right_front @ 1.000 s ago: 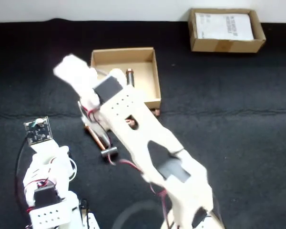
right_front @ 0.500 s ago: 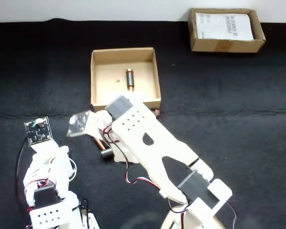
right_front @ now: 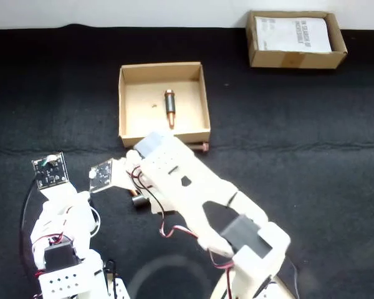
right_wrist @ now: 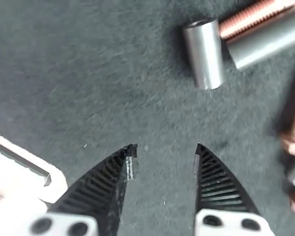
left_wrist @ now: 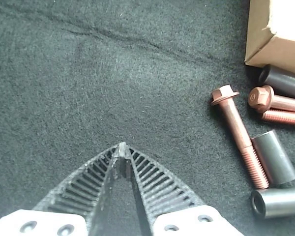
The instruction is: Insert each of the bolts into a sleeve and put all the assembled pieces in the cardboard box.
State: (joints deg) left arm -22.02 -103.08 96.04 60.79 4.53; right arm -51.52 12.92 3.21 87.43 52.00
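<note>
One assembled piece [right_front: 169,107] is already lying inside the cardboard box [right_front: 143,106], near its middle. The remaining loose parts are lying on the black cloth just outside the box's near wall, by its corner. They include a long bolt [left_wrist: 238,135], a dark sleeve [left_wrist: 274,157] touching it, and a second sleeve [left_wrist: 278,202] a little farther from the box.

The right pincer [right_wrist: 163,157] is hanging over the cloth on that same side of the box. Its fingers are spread and holding nothing. The left pincer [left_wrist: 122,147] is sitting farther out from the box than the loose parts, with its tips pressed together and empty.

The main risk is probably the grey sleeve [right_wrist: 204,53]. It is round and lying on its side, so a grip that closes off-centre could send it rolling or squirting away. It is also lying right against a threaded bolt [right_wrist: 250,17] and another sleeve [right_wrist: 265,37]. A finger coming down there could catch two parts at once, or push the cluster apart and away from the box.

That grey sleeve is lying ahead of the right pincer's tips and clearly apart from them. It is not between the fingers, and it is sitting off to the side of one finger rather than centred on the gap.
</note>
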